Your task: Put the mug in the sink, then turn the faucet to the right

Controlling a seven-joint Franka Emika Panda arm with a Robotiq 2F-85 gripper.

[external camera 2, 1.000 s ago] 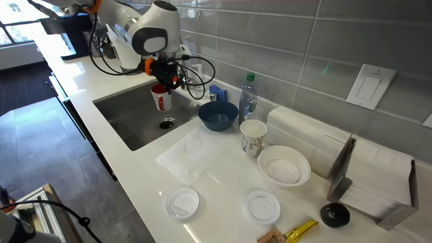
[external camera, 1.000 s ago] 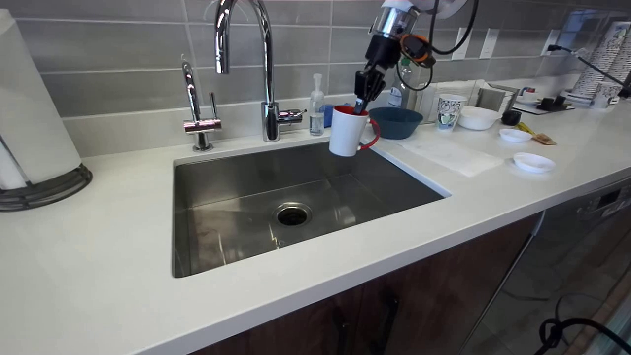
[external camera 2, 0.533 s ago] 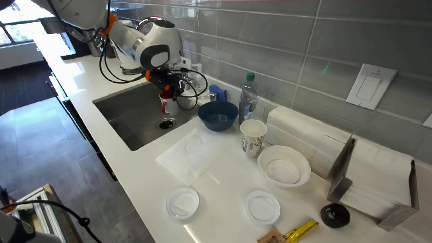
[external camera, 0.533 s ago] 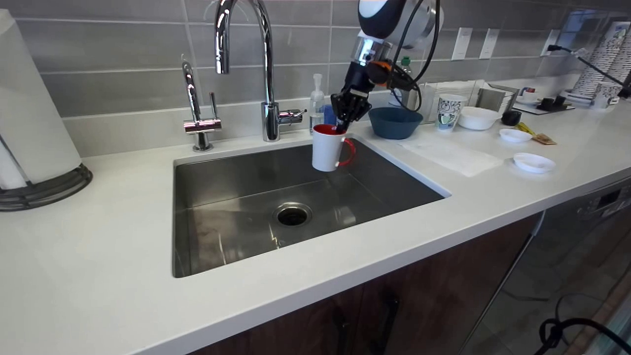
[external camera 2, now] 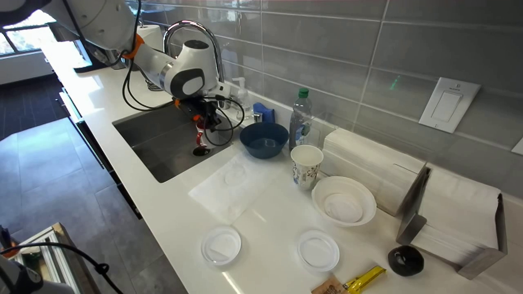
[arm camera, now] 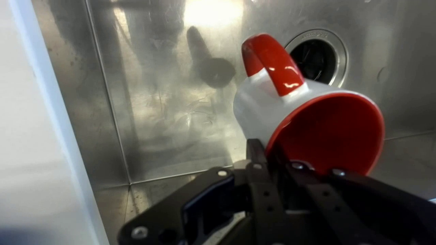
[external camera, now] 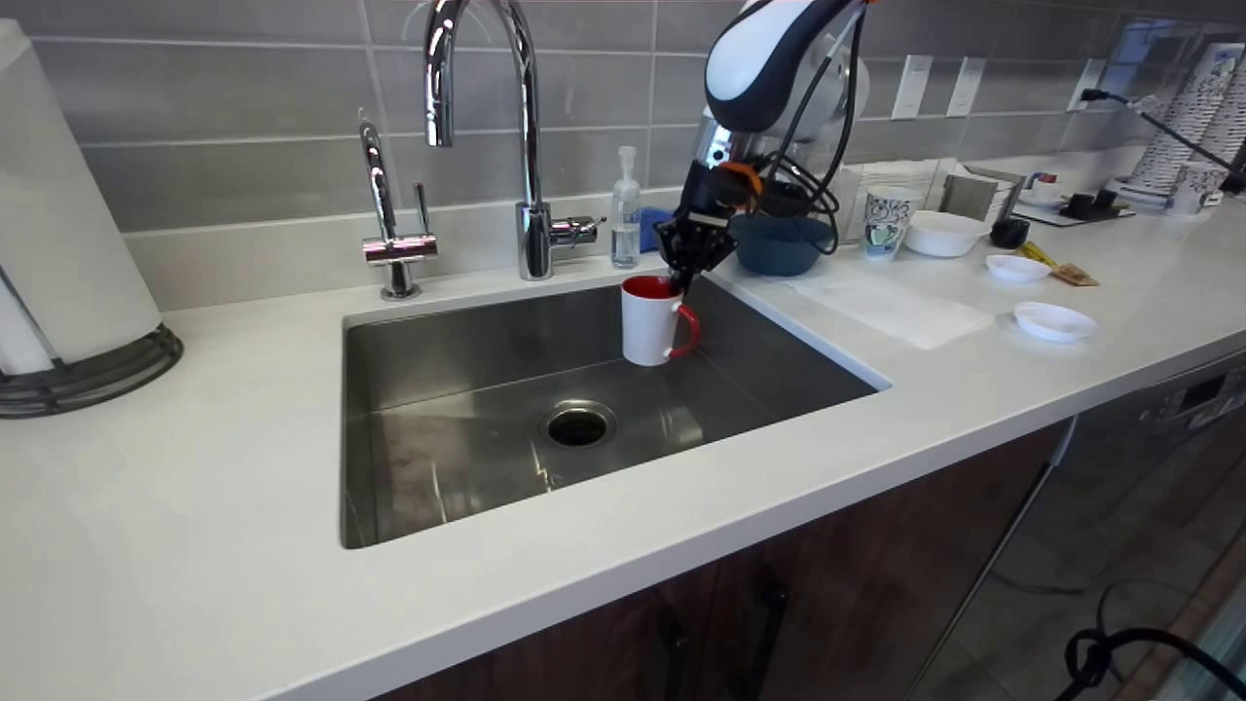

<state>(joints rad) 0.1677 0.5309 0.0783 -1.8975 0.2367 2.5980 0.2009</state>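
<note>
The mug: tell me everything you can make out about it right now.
The mug is white outside, red on the inside, rim and handle, glossy, and looks ceramic. It hangs roughly upright over the floor of the sink, seemingly clear of it; in the wrist view it overlaps the edge of the drain. The jaws pinch its wall at the rim, one inside and one outside, leaving the handle free. No contents show, though its inner bottom is out of sight.
</note>
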